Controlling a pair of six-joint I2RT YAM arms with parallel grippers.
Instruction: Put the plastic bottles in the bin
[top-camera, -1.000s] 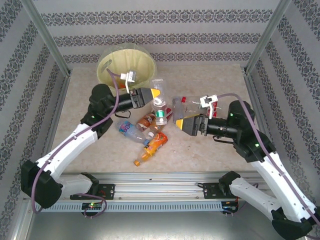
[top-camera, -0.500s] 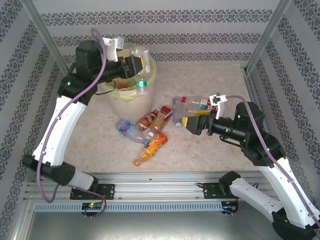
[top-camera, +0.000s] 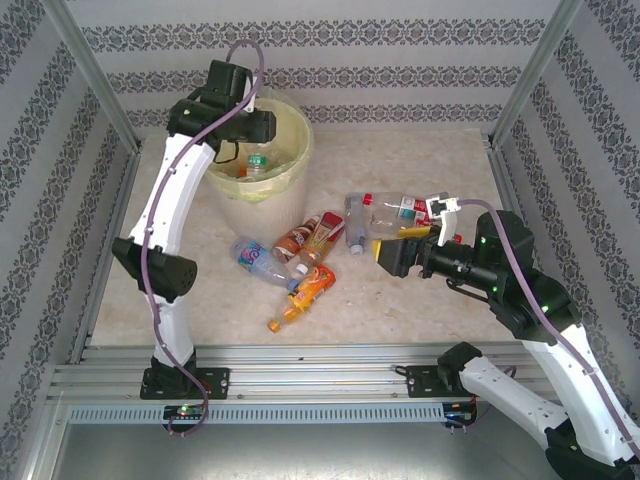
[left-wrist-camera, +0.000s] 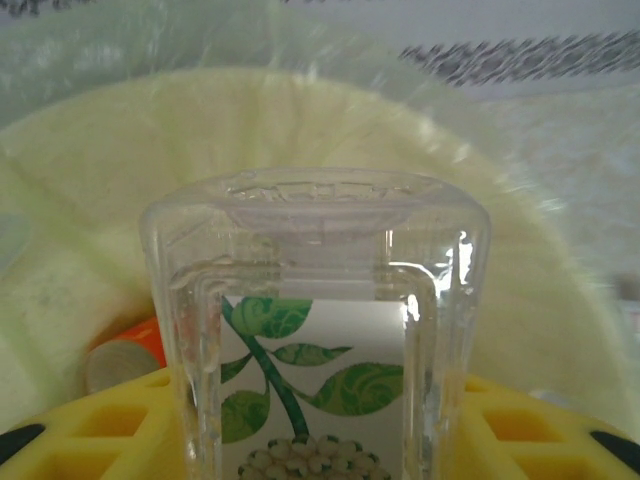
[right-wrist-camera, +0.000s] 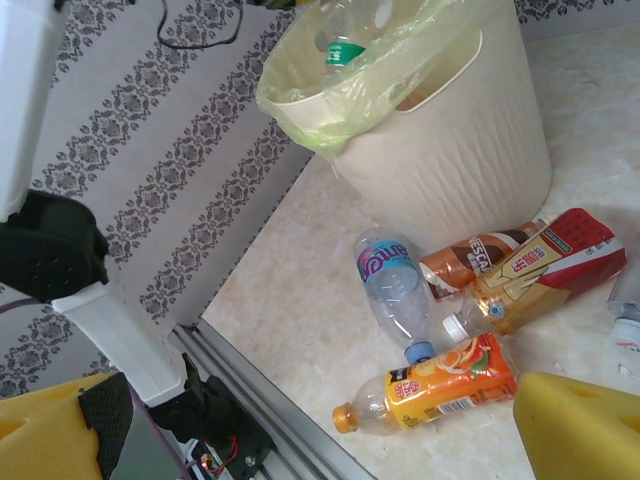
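My left gripper (top-camera: 250, 143) hangs over the mouth of the bin (top-camera: 290, 200), shut on a clear plastic bottle (left-wrist-camera: 315, 300) with a green leaf label. In the top view that bottle's green label shows in the yellow liner. My right gripper (top-camera: 387, 250) is open and holds nothing, hovering just right of the plastic bottles on the table. They include a blue-labelled one (right-wrist-camera: 390, 285), a brown one (right-wrist-camera: 480, 258), a red and yellow one (right-wrist-camera: 550, 262) and an orange one (right-wrist-camera: 445, 388). Two clear ones (top-camera: 385, 212) lie by the right gripper.
An orange bottle (left-wrist-camera: 120, 355) lies inside the bin's liner (left-wrist-camera: 520, 300). Patterned walls and metal posts (top-camera: 100, 85) close in the table on three sides. The metal rail (top-camera: 320, 375) runs along the near edge. Bare marble shows at the right (top-camera: 450, 170).
My left arm swung from the pile to above the bin, carrying the clear bottle. My right gripper drew back a little to the right, still open.
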